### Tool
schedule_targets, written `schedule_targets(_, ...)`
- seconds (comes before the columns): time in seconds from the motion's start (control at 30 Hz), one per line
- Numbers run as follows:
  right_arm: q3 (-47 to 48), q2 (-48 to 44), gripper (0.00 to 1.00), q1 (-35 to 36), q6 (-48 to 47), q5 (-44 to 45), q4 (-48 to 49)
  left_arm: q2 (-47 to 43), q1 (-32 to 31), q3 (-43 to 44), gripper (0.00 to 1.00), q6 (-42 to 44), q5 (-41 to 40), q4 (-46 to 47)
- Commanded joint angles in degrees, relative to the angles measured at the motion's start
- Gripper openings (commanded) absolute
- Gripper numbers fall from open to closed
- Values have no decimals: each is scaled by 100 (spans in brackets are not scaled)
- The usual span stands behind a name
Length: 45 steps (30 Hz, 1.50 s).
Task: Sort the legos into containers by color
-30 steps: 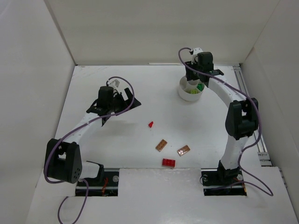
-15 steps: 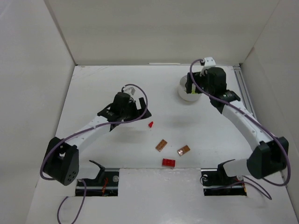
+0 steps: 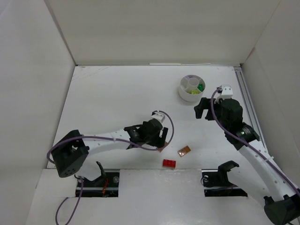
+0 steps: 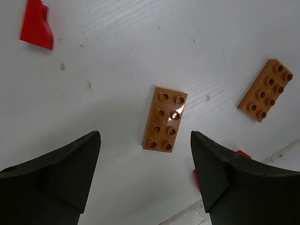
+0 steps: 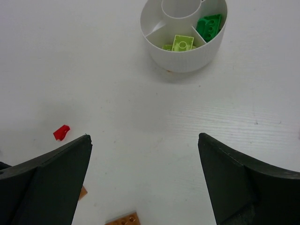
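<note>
Since half a second ago your left arm (image 3: pixel 108 143) has swung in toward the near edge, so its wrist now sits over one of the loose bricks. Your right arm (image 3: pixel 243 136) has drawn back from the dish toward its own base.

That orange-brown brick (image 4: pixel 165 119) is a flat two-by-four piece, its eight studs facing up. It lies on the bench (image 4: pixel 117 61) between the two tips in the left wrist view and touches neither. A second orange-brown brick (image 4: pixel 265 90) of the same shape lies to its right, apart from it. A small red sloped piece (image 4: pixel 36 24) sits well off at the upper left. A red brick (image 3: pixel 169 163) lies near the front edge of the bench, and in the left wrist view only a sliver of it shows past the right-hand tip.

The round white dish (image 5: pixel 187 58) stands toward the far right of the bench. Lime bricks (image 5: pixel 182 43) lie in its near wedge and a green brick (image 5: pixel 209 26) in the wedge just beside that.

Your left fingers (image 4: pixel 51 183) are spread wide, straddling the first orange-brown brick. You cannot tell whether their tips reach the bench. Your right fingers (image 5: pixel 47 183) are also spread wide, over the bench short of the dish.
</note>
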Motion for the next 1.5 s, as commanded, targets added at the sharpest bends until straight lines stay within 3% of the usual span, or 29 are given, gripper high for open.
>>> schedule_targets(0.0, -172, -486, 100, 88, 180, 48, -191, 288, -646, 77, 74, 104, -920, 44)
schedule_targets(0.1, -173, -541, 100, 88, 180, 47, -358, 745, -1025, 243, 74, 104, -1184, -26)
schedule_targets(0.37, -173, -593, 100, 140, 180, -85, -465, 1528, -1078, 552, 67, 33, -1396, -79)
schedule_targets(0.57, -68, -646, 100, 140, 180, -32, -465, 1661, -1130, 675, 40, 86, -1291, -150)
schedule_targets(0.63, -67, -646, 100, 140, 180, 20, -465, 1547, -1131, 623, 26, 86, -1290, -150)
schedule_targets(0.77, -67, -646, 100, 140, 233, -32, -517, 1082, -1131, 517, 18, 33, -1307, -2)
schedule_targets(1.0, 319, -646, 100, 140, 286, -1076, -1088, -332, -1131, -44, 18, 902, -1326, 1095)
schedule_targets(1.17, 548, -646, 100, 140, 409, -2280, -1352, -1404, -1131, -485, 21, 2148, -510, 1906)
schedule_targets(1.3, 846, -532, 99, 192, 487, -3221, -1466, -1793, -1131, -538, 21, 2502, -149, 2188)
schedule_targets(1.47, 1032, -295, 86, 394, 821, -3802, -1353, -1864, -1131, -477, 21, 2845, 63, 2241)
